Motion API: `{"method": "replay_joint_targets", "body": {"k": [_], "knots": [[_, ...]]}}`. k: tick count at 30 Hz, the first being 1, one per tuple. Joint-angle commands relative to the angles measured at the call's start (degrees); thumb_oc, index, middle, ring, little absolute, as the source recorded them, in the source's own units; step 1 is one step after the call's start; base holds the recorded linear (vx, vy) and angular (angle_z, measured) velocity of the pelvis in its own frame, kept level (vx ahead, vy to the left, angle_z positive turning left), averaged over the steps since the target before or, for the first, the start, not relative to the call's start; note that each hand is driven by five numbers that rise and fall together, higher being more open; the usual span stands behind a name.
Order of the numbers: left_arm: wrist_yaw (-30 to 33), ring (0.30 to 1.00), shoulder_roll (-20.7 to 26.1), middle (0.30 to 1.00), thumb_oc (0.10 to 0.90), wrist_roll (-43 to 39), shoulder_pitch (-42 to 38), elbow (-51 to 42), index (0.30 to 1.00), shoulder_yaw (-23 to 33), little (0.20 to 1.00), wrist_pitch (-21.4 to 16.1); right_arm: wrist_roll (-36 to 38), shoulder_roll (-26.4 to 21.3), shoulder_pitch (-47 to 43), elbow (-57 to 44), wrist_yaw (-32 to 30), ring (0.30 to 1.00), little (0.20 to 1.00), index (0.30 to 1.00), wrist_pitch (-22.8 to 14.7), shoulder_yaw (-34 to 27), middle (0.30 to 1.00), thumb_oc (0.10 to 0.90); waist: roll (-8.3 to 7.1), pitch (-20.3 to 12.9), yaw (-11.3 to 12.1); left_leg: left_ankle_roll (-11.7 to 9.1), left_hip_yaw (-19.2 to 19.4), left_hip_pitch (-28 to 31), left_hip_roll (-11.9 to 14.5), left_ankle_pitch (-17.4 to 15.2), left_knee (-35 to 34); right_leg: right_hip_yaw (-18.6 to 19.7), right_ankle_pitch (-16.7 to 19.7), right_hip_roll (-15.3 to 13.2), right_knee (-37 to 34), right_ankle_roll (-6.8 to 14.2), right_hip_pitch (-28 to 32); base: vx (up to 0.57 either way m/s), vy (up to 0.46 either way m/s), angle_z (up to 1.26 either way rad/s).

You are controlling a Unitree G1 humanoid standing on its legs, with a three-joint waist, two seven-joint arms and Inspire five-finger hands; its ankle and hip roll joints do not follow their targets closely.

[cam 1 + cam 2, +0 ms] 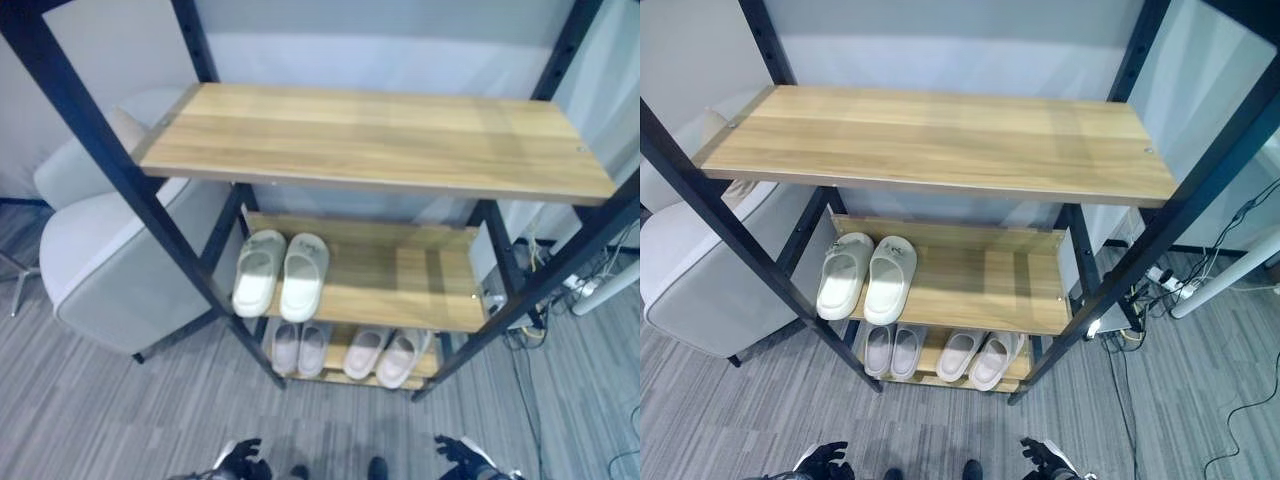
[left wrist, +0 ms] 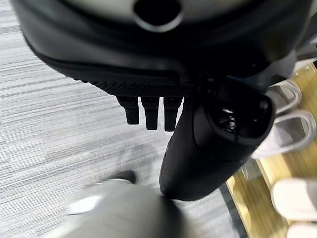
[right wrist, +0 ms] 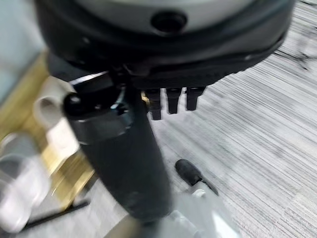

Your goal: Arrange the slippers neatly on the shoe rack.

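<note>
A pair of white slippers [image 1: 280, 275] lies side by side at the left of the rack's middle shelf [image 1: 410, 280]. On the bottom shelf sit two more pale pairs, one at the left [image 1: 298, 348] and one to its right [image 1: 385, 355]. The top shelf [image 1: 370, 140] is bare wood. My left hand [image 1: 240, 460] and right hand [image 1: 465, 455] hang well above the floor in front of the rack, apart from every slipper. In the wrist views the left hand [image 2: 213, 144] and right hand [image 3: 124, 158] have relaxed fingers with nothing in them; slippers [image 2: 292, 134] [image 3: 54, 119] show beyond them.
A grey armchair [image 1: 100, 250] stands close against the rack's left side. Cables and a power strip [image 1: 590, 285] lie on the floor by the rack's right legs. Black metal uprights [image 1: 130, 180] frame the shelves. Grey carpet [image 1: 120, 410] spreads in front.
</note>
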Motion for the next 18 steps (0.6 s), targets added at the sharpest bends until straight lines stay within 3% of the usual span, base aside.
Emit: {"method": "replay_joint_targets", "body": {"k": [1,2,6,7,8,13,18], "knots": [[-0.47,0.9,-2.11,0.9,0.8,2.31,-1.54,-0.23,0.9,-1.74,0.9,-1.82,-2.24,1.68,-1.51,2.15,-0.8,0.9,0.9,0.9,0.97,0.57,0.9,0.8,-2.08,-1.14,0.82,1.93,-1.79,3.59,-1.95,-4.31,-2.76,2.54,1.51,-0.23,1.38,4.79,-6.98,-0.12,0.14,0.15],[-0.4,0.9,-1.95,0.9,0.8,2.33,-1.97,-0.16,0.9,-1.86,0.9,-1.95,-2.99,1.95,-2.37,3.98,-1.33,0.9,0.9,0.9,1.57,0.15,0.9,0.8,-2.39,-0.58,1.15,2.86,-2.35,3.51,-3.57,-4.16,-3.96,2.66,2.89,-0.92,1.91,5.64,-8.69,-0.16,0.171,0.16],[-0.52,0.9,-1.49,0.9,0.8,1.97,-2.26,0.3,0.9,-1.25,0.9,-1.9,-3.73,2.48,-3.53,4.88,-1.38,0.9,0.9,0.9,2.17,-0.12,0.9,0.8,-2.97,0.36,1.77,4.1,-2.98,2.86,-5.24,-3.27,-4.8,3.12,4.05,-1.95,3.34,6.69,-10.72,-0.14,0.1,-0.11],[-0.64,0.9,-0.58,0.9,0.8,1.77,-3.14,0.47,0.9,-1.01,0.9,-1.96,-3.95,2.88,-5.13,5.28,-1.72,0.9,0.9,0.9,2.56,-0.32,0.9,0.8,-2.93,1.42,1.61,4.81,-3.08,1.75,-5.53,-1.84,-5.16,5.78,3.55,-2.46,7.0,7.91,-13.27,-0.33,0.137,-0.21],[-0.63,0.9,-0.05,0.9,0.8,1.79,-3.51,0.5,0.9,-1.13,0.9,-1.92,-3.79,2.97,-5.44,5.5,-1.74,0.9,0.9,0.9,2.61,-0.32,0.9,0.8,-2.69,1.74,1.62,5.36,-3.17,0.46,-5.73,-0.79,-5.27,8.03,1.95,-1.77,9.55,8.06,-13.32,-0.28,0.101,-0.24],[-0.89,0.9,1.2,0.9,0.8,2.06,-3.33,0.99,0.9,-0.22,0.9,-1.62,-4.69,3.33,-5.16,6.0,-1.64,0.9,0.9,0.9,2.52,0.16,0.9,0.8,-1.71,0.39,4.2,6.31,-1.62,-2.39,-5.66,1.68,-5.7,9.12,-4.46,-1.18,17.42,6.33,-8.16,-0.18,0.046,-0.16],[-0.98,0.9,0.88,0.9,0.8,2.21,-2.14,1.3,0.9,0.63,0.9,-1.84,-8.78,3.66,-4.46,6.29,-1.6,0.9,0.9,0.9,2.92,2.29,0.9,0.8,-3.27,-3.05,6.43,5.5,0.77,-2.56,-5.79,1.76,-6.21,7.61,-5.08,-2.28,7.1,6.63,-1.42,-0.02,-0.059,-0.04]]}}
